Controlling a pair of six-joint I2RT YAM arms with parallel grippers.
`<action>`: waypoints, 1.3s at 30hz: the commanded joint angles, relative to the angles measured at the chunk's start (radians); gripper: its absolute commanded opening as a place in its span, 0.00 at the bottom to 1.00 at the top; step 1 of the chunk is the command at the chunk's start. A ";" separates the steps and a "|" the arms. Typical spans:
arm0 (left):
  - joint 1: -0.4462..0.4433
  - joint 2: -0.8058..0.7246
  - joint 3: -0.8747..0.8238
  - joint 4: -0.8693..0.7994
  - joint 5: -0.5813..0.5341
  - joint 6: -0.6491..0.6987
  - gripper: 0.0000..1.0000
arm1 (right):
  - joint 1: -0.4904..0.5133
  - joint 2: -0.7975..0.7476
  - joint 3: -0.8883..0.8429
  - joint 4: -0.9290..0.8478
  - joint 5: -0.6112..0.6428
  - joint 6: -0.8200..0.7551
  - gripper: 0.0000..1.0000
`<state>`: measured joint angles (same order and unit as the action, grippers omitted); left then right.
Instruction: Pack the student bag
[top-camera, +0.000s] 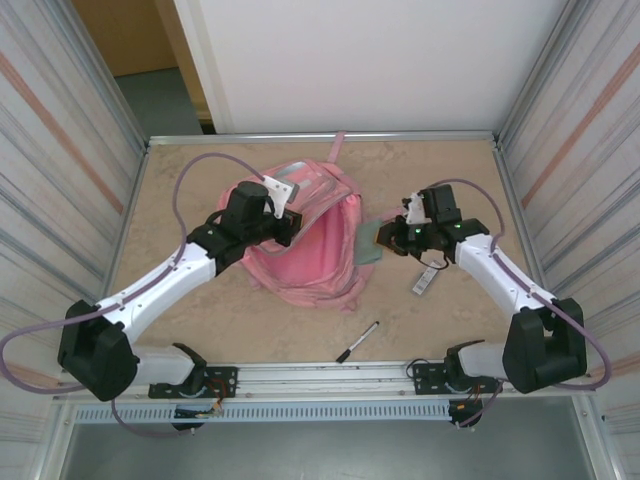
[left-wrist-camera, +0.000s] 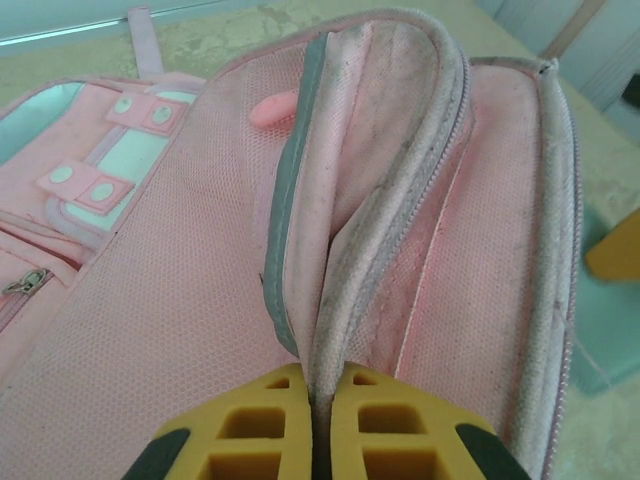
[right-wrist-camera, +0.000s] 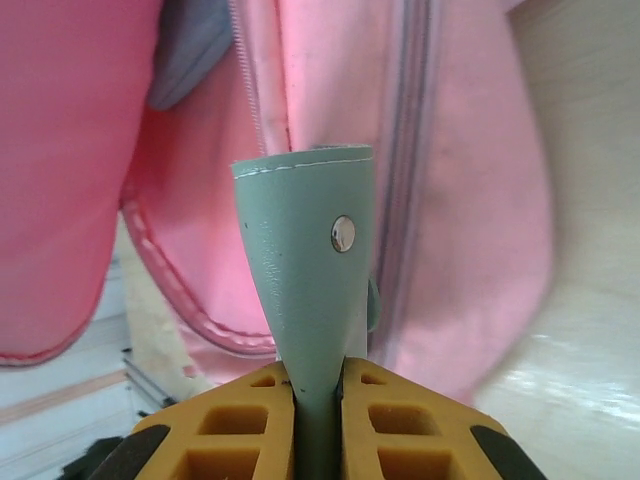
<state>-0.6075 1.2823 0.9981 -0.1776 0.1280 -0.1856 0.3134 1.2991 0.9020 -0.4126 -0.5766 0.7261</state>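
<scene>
Here, left end effector (left-wrist-camera: 322, 388) pinching student bag (top-camera: 315, 262) rim, right end effector (right-wrist-camera: 318, 388) gripping green pouch (right-wrist-camera: 303, 270), pen (top-camera: 357, 341) nearby.

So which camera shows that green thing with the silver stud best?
Right wrist view: the green pouch sits centre, pinched by the right gripper, stud clear. The top view gives a small green patch beside the student bag; the left wrist view perhaps a pale sliver at right.

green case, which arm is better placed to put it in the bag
Right. Its jaws are shut on the green case beside the student bag's opening; the left jaws pinch the zip edge, likely holding it open.
</scene>
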 joint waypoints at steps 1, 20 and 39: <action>-0.007 -0.069 0.011 0.135 0.028 -0.138 0.00 | 0.090 0.030 0.026 0.153 -0.025 0.237 0.12; -0.023 -0.021 0.038 0.099 -0.100 -0.136 0.00 | 0.095 -0.109 0.102 -0.074 0.126 0.193 0.10; -0.023 -0.010 0.090 0.205 0.080 -0.234 0.00 | 0.266 0.408 0.205 0.488 0.273 0.550 0.14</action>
<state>-0.6254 1.3041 1.0447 -0.1390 0.1619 -0.3992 0.5716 1.6562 1.0695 -0.0475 -0.3454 1.1893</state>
